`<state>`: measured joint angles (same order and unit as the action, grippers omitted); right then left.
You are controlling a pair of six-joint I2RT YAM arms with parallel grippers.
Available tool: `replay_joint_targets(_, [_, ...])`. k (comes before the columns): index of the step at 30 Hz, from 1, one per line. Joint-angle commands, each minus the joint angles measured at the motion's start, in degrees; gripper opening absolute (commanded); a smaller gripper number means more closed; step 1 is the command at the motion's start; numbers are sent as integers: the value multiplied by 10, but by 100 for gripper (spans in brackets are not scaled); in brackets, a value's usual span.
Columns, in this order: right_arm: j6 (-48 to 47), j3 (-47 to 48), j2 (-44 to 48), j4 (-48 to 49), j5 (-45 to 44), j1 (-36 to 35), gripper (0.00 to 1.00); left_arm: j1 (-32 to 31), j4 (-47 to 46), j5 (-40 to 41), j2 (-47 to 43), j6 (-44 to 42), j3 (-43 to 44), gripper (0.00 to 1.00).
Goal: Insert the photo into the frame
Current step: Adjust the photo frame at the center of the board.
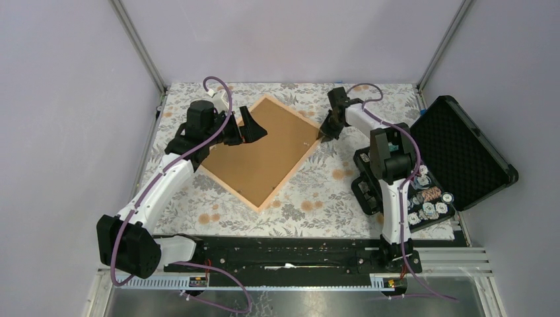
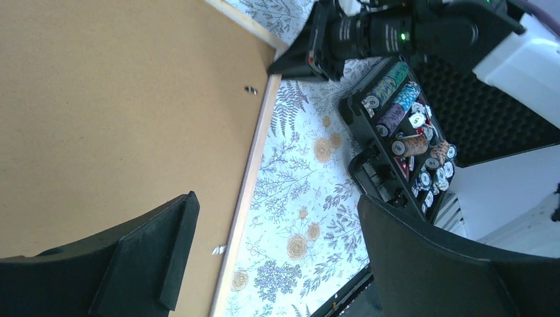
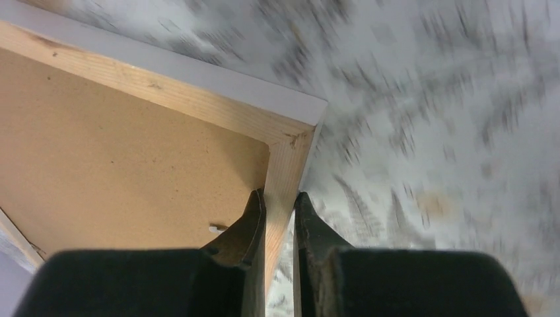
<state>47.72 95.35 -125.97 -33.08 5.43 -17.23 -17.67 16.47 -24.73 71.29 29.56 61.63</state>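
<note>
Wood rail: right end effector [image 3: 279, 201] pinches the frame [image 3: 198, 109] beside its right corner, one finger inside against the board, one outside.
Brown board: the photo [image 1: 261, 152], back up, lies within the rails (looks seated, picture side hidden).
Where: mid floral table [image 1: 317, 198], between both arms.
Long axis: diagonal, far right down to near left.
Left end effector [image 1: 251, 129]: spread wide, hovering over the board's far part, no contact that I can see.
Direction: from the right grip the whole frame runs leftward and nearer.
Nearer arm: left is over the bulk; right has only the corner (likely levers if lifted alone).
</note>
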Motion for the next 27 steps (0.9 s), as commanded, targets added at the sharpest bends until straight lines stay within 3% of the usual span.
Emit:
replay_joint_targets(1, [-210,108,-103,2,-4,9,0,-2,-19,7,-16,-8,16,99])
replay_joint_targets(13, [-334,164,-123,-12,52,9,8,-3,-18,0,-12,-8,18,99])
replay_joint_targets(15, [-355,186,-126,-27,52,9,18,-2,-18,1,-12,-8,18,99])
replay_joint_targets(18, [-362,208,-121,-51,22,9,42,-2,-17,3,-13,-9,17,99])
replay_joint_targets(21, [-321,205,-99,-59,3,9,62,-3,-18,1,-12,-9,18,99])
replay_joint_targets(27, [-84,145,-60,-70,41,8,64,-1,-18,-5,-9,-7,18,99])
